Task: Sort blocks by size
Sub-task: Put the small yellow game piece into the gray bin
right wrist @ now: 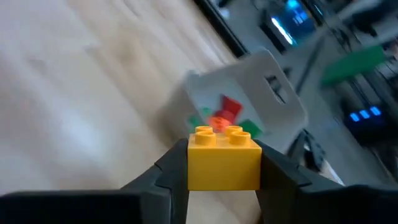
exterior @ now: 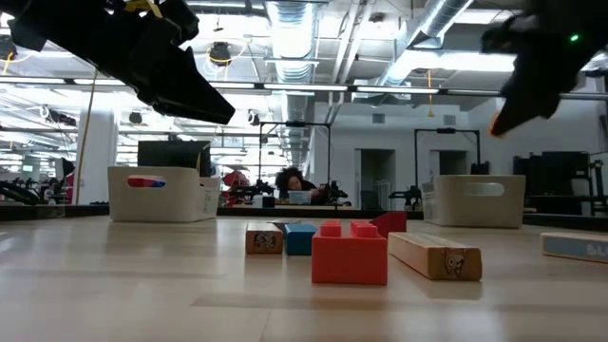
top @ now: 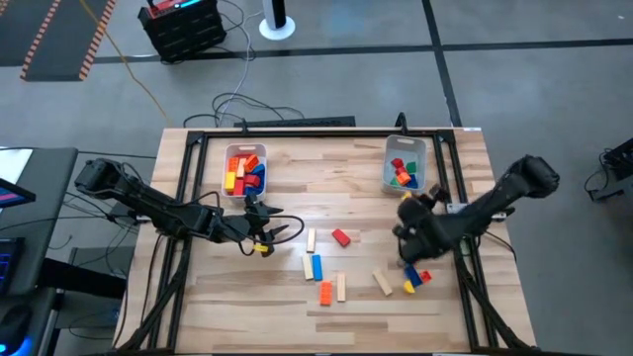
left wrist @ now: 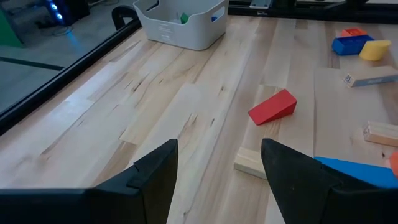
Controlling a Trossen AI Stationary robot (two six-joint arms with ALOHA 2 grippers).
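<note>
The right hand [right wrist: 224, 165] grips a short yellow block [right wrist: 224, 158] near the bench's right edge. Carry it level over the right bin [top: 406, 148], then release low. The left hand [left wrist: 217, 168] waits wide and empty.

Grey concrete floor [top: 514, 25] surrounds the table; bright ceiling lights [exterior: 290, 28] and ducts overhead.

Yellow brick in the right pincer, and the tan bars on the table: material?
Yellow brick: looks like moulded plastic, smooth with a slight sheen, round studs on top; held in the right pincer. Tan bars: probably unpainted wood, matte, with pale grain-like faces and a printed mark on the end; tan plastic can't be ruled out.
</note>
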